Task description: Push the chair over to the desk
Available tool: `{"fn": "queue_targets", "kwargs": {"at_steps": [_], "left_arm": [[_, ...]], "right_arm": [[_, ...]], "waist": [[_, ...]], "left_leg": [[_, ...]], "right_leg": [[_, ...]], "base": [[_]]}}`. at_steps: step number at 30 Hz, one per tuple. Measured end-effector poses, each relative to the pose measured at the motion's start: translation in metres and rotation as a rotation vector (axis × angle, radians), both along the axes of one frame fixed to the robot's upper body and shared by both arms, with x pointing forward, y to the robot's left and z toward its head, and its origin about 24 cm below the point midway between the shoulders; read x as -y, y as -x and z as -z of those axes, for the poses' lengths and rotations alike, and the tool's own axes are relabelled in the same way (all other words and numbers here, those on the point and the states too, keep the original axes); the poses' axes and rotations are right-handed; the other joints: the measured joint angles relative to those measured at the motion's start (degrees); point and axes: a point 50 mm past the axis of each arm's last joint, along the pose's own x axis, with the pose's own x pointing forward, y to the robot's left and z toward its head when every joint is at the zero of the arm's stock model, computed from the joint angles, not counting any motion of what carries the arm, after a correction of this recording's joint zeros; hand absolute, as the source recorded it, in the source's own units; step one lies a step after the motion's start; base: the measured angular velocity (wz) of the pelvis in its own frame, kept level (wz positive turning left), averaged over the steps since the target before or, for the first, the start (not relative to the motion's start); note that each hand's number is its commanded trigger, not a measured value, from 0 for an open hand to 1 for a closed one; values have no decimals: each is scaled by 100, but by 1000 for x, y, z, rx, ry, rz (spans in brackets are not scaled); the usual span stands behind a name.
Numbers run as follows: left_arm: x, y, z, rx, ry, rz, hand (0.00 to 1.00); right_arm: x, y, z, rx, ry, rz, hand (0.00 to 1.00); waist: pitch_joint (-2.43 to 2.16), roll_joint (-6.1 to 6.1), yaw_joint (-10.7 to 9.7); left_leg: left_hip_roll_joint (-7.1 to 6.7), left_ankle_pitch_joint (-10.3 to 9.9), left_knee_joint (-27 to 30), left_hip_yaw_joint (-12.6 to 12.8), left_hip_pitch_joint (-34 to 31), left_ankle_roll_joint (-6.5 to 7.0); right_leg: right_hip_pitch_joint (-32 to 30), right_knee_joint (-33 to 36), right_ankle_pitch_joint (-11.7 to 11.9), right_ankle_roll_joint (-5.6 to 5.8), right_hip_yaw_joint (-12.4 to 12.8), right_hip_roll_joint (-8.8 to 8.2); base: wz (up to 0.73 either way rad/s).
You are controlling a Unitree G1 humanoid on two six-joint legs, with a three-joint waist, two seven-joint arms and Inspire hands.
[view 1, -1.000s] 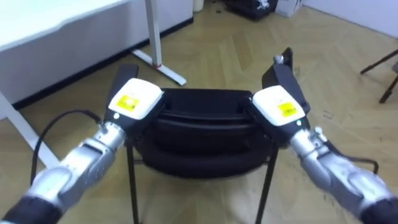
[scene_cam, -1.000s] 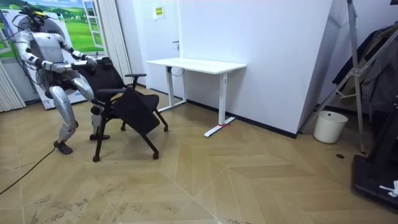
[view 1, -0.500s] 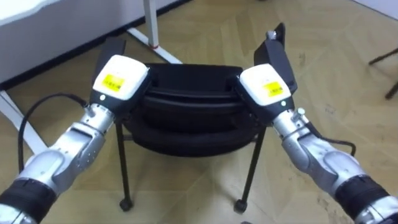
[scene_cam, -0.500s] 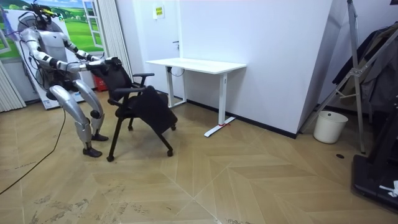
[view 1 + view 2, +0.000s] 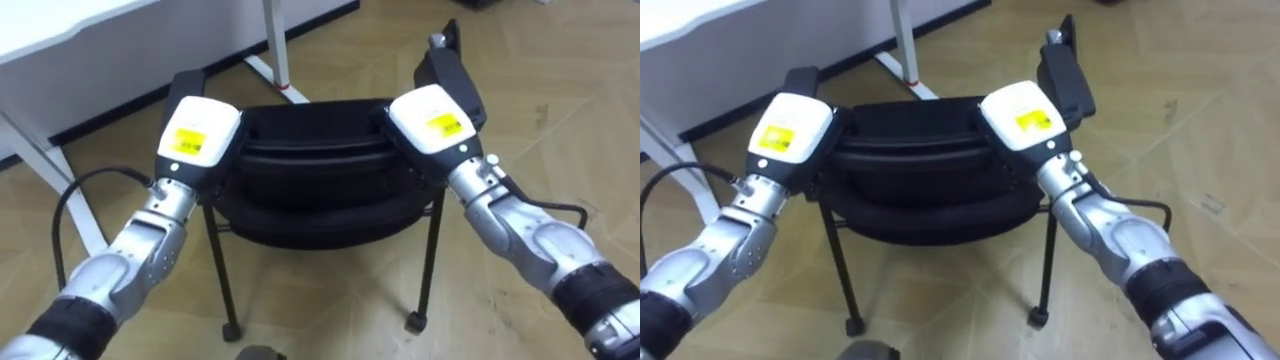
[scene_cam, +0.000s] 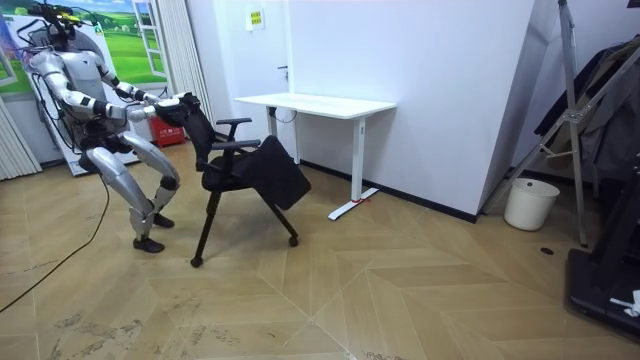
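A black office chair (image 5: 315, 165) stands right in front of me, seen from behind and above. My left hand (image 5: 198, 140) lies against the left end of its backrest top and my right hand (image 5: 430, 117) against the right end. Only the white backs of both hands show; the fingers are hidden behind the backrest. Both armrests (image 5: 455, 70) stick out ahead. In the room view I stand at the left, leaning forward with both arms stretched to the chair (image 6: 250, 170), which tilts forward on thin legs, its writing tablet hanging down beside the seat.
A white desk (image 6: 320, 103) stands against the wall just beyond the chair; its top (image 5: 90, 50) and leg (image 5: 275, 45) lie ahead on my left. A white bin (image 6: 527, 203) and a metal rack (image 6: 575, 110) stand far at the room view's right. Open wooden floor lies between.
The chair has moved toward the room view's right, closer to the white desk. I have stepped after it, both hands staying on the backrest.
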Motion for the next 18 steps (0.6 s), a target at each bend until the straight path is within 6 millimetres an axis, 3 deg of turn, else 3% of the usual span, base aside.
{"fn": "queue_targets", "kwargs": {"at_steps": [2,5,8,9,11,12,18], "left_arm": [[0,0,0,9,8,-9,100],[0,2,1,30,18,-18,100],[-3,3,-4,68,24,-34,100],[-3,4,-4,73,29,-36,100],[-3,6,-6,81,31,-41,100],[-4,8,-7,88,30,-42,100],[2,10,-7,87,36,-37,100]], "right_arm": [[-1,-2,-3,9,8,-6,100],[-2,-3,-6,22,17,-17,100],[-6,-7,-12,49,23,-24,100],[-7,-7,-13,53,22,-27,100],[-10,-7,-14,58,20,-33,100],[-10,-7,-14,61,22,-32,100],[-4,-6,-14,86,36,-26,100]], "waist": [[10,-13,45],[16,-36,93],[10,-36,152],[4,-26,185],[-25,30,290],[-11,31,298],[-11,37,354]], "left_leg": [[2,-116,-535,121,-88,-18],[8,-111,-1625,307,-112,-46],[-92,-81,-2499,351,-118,-90],[-177,-23,-2713,358,-103,-177],[-259,104,-2850,337,-87,-136],[-294,158,-2845,322,-95,-62],[-381,164,-2832,422,-72,-40]], "right_leg": [[14,9,-58,-32,-2,0],[96,-55,-153,-30,-121,-27],[188,-148,-217,-63,-537,-151],[279,-209,-245,-53,-743,-209],[420,-318,-280,-34,-981,-222],[544,-386,-302,-12,-1187,-248],[932,-480,-460,204,-1974,-560]], "base": [[0],[7],[-4],[0],[-12],[6],[25]]}}
